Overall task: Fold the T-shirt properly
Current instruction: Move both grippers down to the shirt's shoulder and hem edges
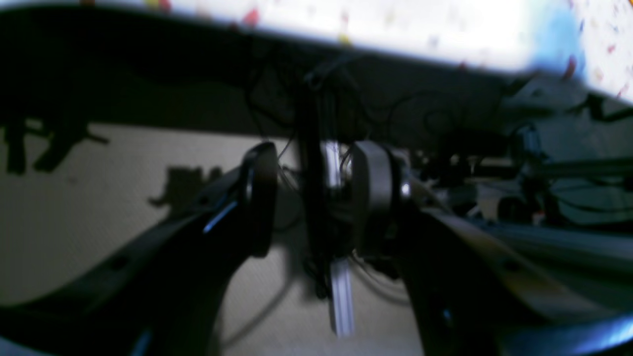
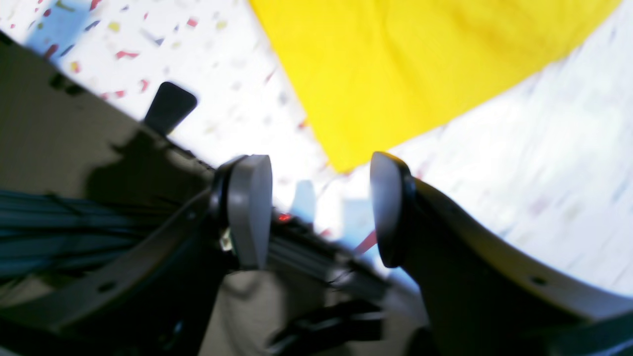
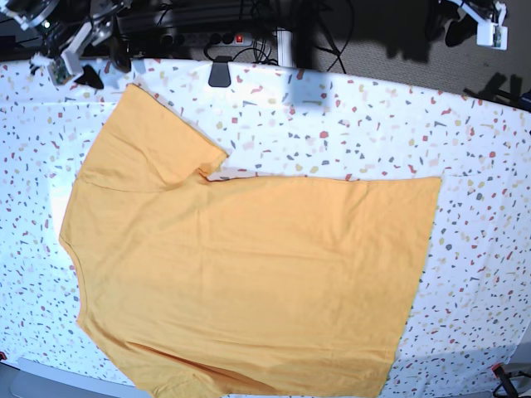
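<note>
On the table, a white speckled tablecloth (image 3: 348, 124) covers pretty much everything, w/ the orange-yellow T-shirt (image 3: 249, 282) laid flat across the middle & near side. One sleeve sticks out toward the far left corner, straight hem is on the right, near edge of the shirt runs right up to the table edge. Small dark clip-looking thing (image 3: 219, 73) sits at the far edge of the cloth. Both arms are parked at the far corners, off the shirt. Right gripper (image 2: 321, 207): fingers spread wide, nothing btwn them, shirt corner just beyond the tips. Left gripper (image 1: 311, 198): fingers apart too, empty, pic is dark & blurry tho.
</note>
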Controlling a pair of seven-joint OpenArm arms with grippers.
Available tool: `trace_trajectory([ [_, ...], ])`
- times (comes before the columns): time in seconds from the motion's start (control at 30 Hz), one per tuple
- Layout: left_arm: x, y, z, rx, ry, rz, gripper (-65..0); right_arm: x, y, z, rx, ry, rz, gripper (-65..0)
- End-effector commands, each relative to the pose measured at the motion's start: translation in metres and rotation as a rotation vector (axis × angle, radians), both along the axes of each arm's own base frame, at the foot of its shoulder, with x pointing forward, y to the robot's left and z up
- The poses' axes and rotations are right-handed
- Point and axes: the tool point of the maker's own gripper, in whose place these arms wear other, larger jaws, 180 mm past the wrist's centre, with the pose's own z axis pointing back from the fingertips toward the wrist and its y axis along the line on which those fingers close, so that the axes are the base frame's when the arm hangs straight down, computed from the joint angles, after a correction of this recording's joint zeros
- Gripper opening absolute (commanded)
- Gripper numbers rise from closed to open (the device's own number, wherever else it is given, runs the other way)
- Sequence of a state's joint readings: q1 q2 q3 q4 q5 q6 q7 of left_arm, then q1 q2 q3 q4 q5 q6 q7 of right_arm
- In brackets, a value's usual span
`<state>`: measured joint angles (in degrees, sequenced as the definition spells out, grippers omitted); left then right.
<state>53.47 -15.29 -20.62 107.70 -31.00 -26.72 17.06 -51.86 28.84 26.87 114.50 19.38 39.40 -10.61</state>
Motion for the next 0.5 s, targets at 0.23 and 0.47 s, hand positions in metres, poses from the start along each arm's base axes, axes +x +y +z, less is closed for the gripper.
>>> trace_trajectory([
  [0.23,0.06,-0.002,0.038,0.204,-0.193,-0.159,-34.3,0.038,-0.028,0.016,-0.33,-0.094,0.193,-32.7],
  [0.47,0.123,0.016,0.07,0.458,-0.357,-0.27,-22.7,0.047,-0.044,0.021,-0.496,-0.103,0.294,-29.6],
])
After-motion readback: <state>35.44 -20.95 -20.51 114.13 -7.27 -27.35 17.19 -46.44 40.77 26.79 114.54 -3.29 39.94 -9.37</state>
